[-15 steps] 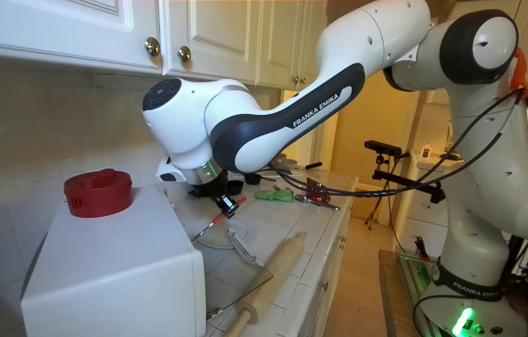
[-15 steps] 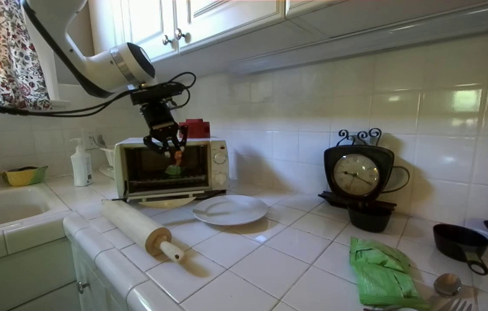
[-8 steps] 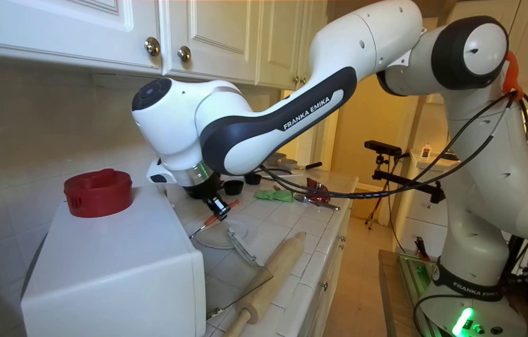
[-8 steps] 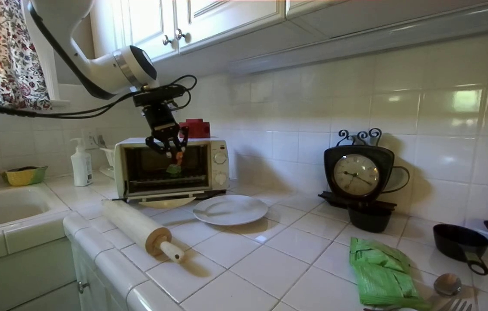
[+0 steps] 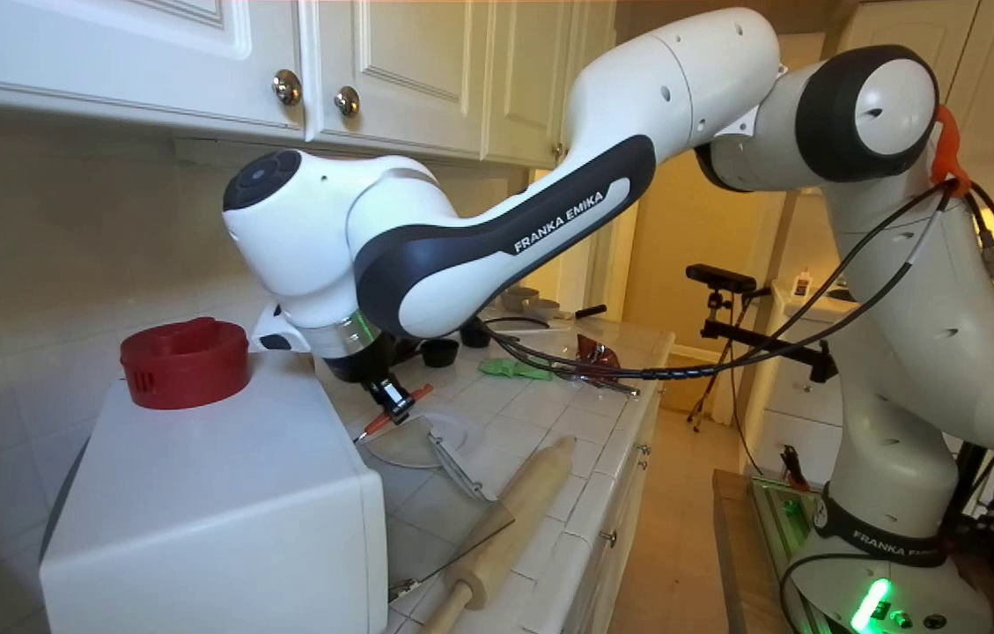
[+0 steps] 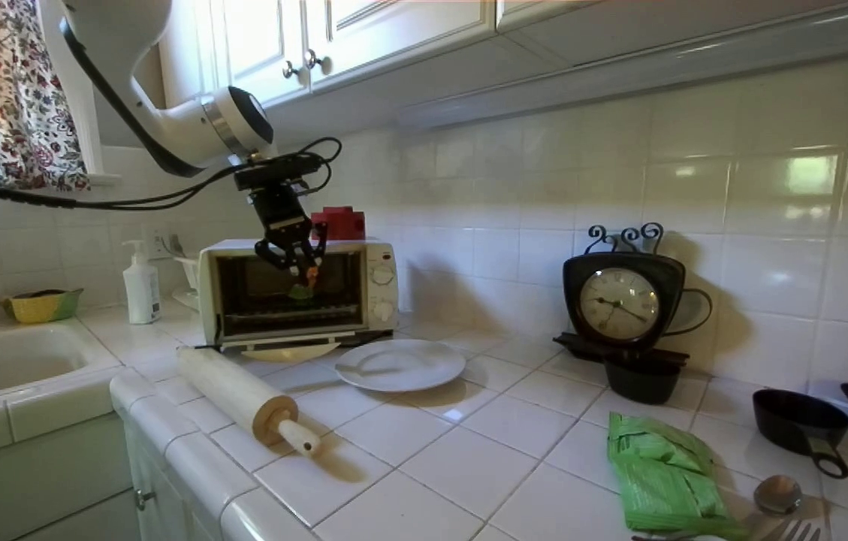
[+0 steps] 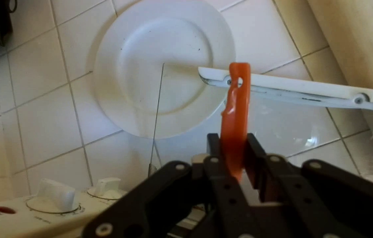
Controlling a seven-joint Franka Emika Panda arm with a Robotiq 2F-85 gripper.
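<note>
Within my tightly pinched gripper point(image 7: 232, 146) sits a smooth orange handle point(image 7: 235, 114) with one bumpy edge, above the clear glass door point(image 7: 305, 87) of the boxy white oven point(image 5: 215, 493), closer to it than a second ago.

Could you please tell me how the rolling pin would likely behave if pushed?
The rolling pin would probably roll, given its round body. It looks like solid wood, so likely stiff and fairly heavy. Near the counter edge, it might fall off.

Orange handle point(image 7: 236, 112), black gripper point(image 7: 232, 142)
</note>
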